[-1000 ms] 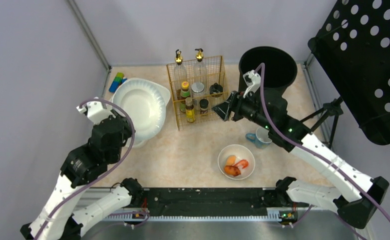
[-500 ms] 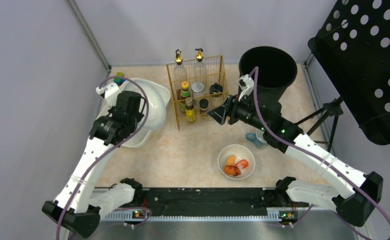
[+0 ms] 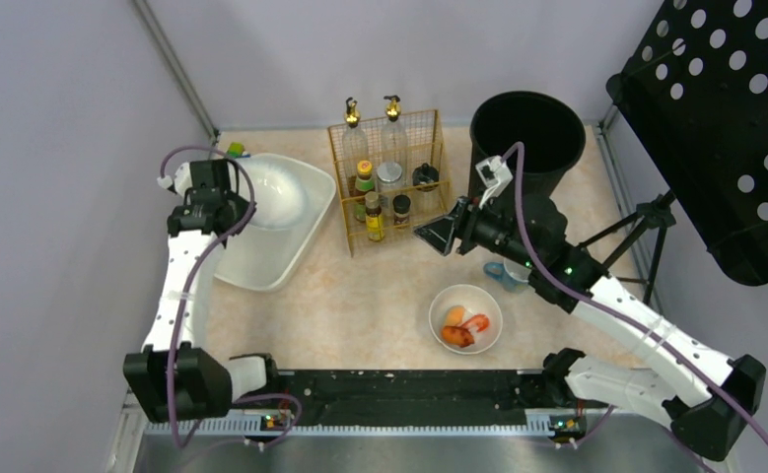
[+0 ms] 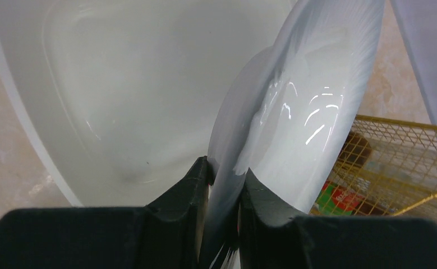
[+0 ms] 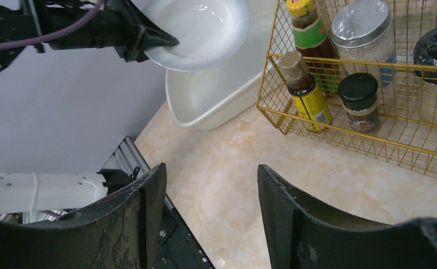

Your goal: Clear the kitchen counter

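Note:
The kitchen counter [image 3: 380, 296] is a beige marbled surface between grey walls. My left gripper [image 4: 224, 168] is shut on the rim of a white plate [image 4: 300, 112], holding it tilted on edge above the white tub [image 4: 120, 84]. In the top view the plate [image 3: 279, 189] hangs over the tub [image 3: 261, 256] at the back left, with the left gripper [image 3: 224, 197] at its left edge. My right gripper [image 3: 437, 235] stands open and empty over the counter [image 5: 233, 185], in front of the wire rack. The right wrist view shows the plate [image 5: 199, 28] in the left fingers.
A gold wire rack [image 3: 389, 177] holds bottles and jars at the back middle. A black bin [image 3: 527, 133] stands at the back right. A white bowl [image 3: 465, 318] with orange food and a blue cup [image 3: 506, 271] sit under the right arm. Coloured blocks [image 3: 234, 150] lie behind the tub.
The left arm has stretched toward the back left, lowering the tilted plate over the tub. The right gripper shifted slightly and its jaws narrowed a little.

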